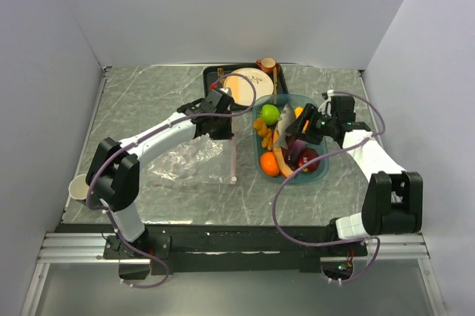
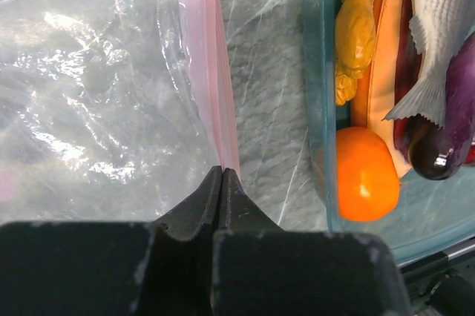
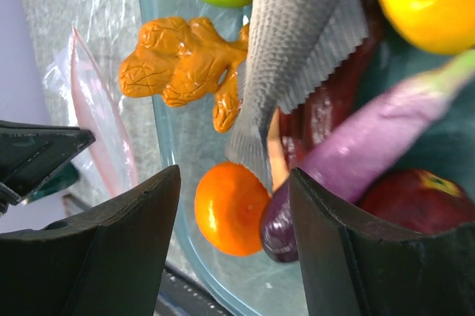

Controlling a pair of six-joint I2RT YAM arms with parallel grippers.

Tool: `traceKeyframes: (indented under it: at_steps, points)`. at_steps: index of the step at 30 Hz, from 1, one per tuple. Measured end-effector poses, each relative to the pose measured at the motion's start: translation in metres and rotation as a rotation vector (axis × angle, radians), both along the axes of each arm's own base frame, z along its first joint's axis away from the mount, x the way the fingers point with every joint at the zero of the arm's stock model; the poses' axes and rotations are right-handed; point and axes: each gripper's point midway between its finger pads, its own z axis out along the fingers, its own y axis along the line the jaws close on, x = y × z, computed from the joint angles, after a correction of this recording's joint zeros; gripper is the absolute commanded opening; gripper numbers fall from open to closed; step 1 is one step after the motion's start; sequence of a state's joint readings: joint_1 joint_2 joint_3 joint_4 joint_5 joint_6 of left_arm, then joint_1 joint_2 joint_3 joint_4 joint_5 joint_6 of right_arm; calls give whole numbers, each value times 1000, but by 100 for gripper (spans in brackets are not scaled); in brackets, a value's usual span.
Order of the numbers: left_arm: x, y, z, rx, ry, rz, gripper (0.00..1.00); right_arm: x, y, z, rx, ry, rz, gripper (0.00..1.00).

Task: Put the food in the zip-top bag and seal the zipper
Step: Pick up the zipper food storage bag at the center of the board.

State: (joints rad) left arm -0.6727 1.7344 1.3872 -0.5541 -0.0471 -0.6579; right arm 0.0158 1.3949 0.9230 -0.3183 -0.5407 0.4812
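The clear zip-top bag (image 1: 189,160) lies flat on the table left of the teal tray (image 1: 323,171). Its pink zipper (image 1: 233,159) runs along the bag's right edge. My left gripper (image 1: 220,124) is shut partway along the zipper; in the left wrist view the zipper (image 2: 204,71) runs into the closed fingertips (image 2: 221,173). The food lies in the tray: green apple (image 1: 270,113), orange (image 1: 269,165), grey fish (image 1: 286,134), red apple (image 1: 308,158). My right gripper (image 3: 234,182) is open and empty just above the fish and purple eggplant (image 3: 356,160).
A black tray holding a cream-and-orange plate (image 1: 249,82) and a brown cup (image 1: 267,65) stands behind the bag. A paper cup (image 1: 78,188) sits at the table's left edge. White walls enclose the table on three sides.
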Motion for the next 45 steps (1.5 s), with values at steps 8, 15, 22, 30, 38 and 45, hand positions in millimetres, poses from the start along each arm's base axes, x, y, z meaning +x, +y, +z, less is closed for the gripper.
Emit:
traceKeyframes:
  at_steps: [8, 15, 22, 30, 38, 45]
  points:
    - [-1, 0, 0, 6, -9, -29, 1, 0, 28, -15, 43, 47, 63, 63]
    - [-2, -2, 1, -3, -8, -42, 1, 1, 46, -10, -1, 22, 94, 64]
    - [-2, -3, 1, -2, -10, -45, 1, 5, 34, -22, -21, 53, -1, 65]
    - [-3, -1, 6, -4, -13, -45, 1, 1, 33, -38, 22, 105, -84, 64]
    - [-3, -1, 12, -7, -23, -50, 1, 9, 21, -22, 30, 38, -130, 51]
    - [-3, -2, 14, -11, -22, -53, 1, 2, 64, 51, 162, -185, 51, 40]
